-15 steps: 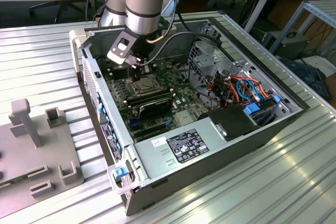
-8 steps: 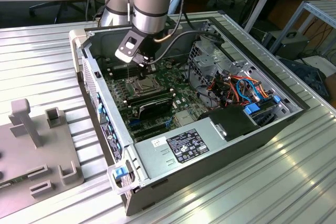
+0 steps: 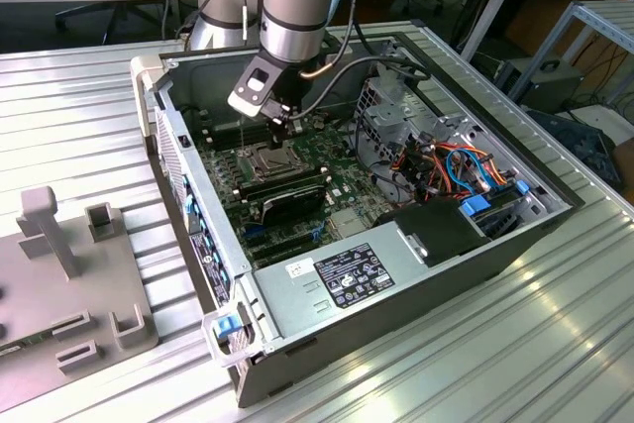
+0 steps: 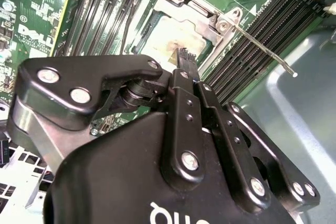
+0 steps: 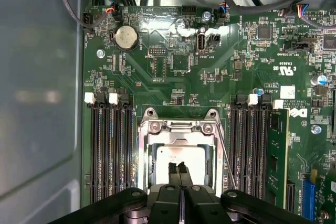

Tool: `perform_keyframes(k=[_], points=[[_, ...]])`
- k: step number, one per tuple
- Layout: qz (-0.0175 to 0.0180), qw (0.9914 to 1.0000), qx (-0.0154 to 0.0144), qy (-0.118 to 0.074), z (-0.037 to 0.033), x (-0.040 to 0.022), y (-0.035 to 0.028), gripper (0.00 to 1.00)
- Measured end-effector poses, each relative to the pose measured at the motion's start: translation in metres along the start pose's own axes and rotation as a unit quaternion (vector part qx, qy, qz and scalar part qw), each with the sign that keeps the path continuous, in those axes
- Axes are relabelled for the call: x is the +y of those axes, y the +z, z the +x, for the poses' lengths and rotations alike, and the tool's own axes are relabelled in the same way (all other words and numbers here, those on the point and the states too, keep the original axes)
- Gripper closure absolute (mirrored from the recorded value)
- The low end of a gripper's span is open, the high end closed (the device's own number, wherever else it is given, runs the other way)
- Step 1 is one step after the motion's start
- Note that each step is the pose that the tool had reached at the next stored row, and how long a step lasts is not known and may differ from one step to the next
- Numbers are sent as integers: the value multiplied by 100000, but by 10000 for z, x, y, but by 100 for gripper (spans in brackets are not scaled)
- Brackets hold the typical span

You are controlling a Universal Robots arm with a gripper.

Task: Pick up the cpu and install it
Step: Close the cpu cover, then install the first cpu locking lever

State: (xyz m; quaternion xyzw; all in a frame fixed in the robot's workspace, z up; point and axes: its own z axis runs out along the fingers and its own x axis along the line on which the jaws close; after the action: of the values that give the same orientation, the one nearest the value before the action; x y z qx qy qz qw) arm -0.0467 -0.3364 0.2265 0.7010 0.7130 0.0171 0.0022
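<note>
Green motherboard — cpu beneath end effector

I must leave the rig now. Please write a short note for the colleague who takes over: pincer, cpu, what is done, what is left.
The pincer is shut and holds nothing; its tips are right over the cpu, and I cannot tell if they touch it.
The cpu lies flat in the socket on the motherboard.
Done: cpu is in the socket.
Left: the retaining lever looks not yet latched.
</note>
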Motion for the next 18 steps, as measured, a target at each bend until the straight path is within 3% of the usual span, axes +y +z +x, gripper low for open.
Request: perform_keyframes(k=[13, 16, 17, 18], points=[[0, 100000, 2, -101, 0, 18, 1, 89], [65, 99947, 93, -3246, 0, 19, 2, 89], [103, 99882, 129, -4849, 0, 18, 2, 89], [142, 99754, 198, -7000, 0, 18, 4, 89]])
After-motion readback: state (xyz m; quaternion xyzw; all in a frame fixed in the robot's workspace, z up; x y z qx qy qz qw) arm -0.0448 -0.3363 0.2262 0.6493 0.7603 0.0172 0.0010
